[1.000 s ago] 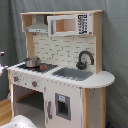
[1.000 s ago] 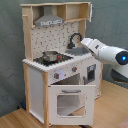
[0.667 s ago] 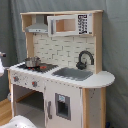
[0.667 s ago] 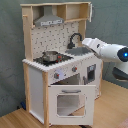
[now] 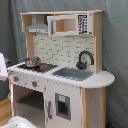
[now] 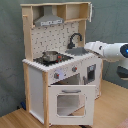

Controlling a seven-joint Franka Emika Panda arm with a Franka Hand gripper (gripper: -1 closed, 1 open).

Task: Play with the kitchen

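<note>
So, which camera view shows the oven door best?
The second exterior view: the oven door faces the camera, hanging open with its window clear. In the first exterior view, the kitchen hides it; only the narrow cupboard door shows.

The white arm (image 6: pixel 107 50) is easing back toward the second exterior view's right, its tip now sitting just past the sink (image 6: pixel 79 51) edge — a small shift, hard to judge exactly.

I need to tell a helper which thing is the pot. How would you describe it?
Find the tall white and light-wood toy kitchen. On its black stovetop, left of the grey sink in the first exterior view, stands a small shiny metal pot, the only loose item there.
</note>
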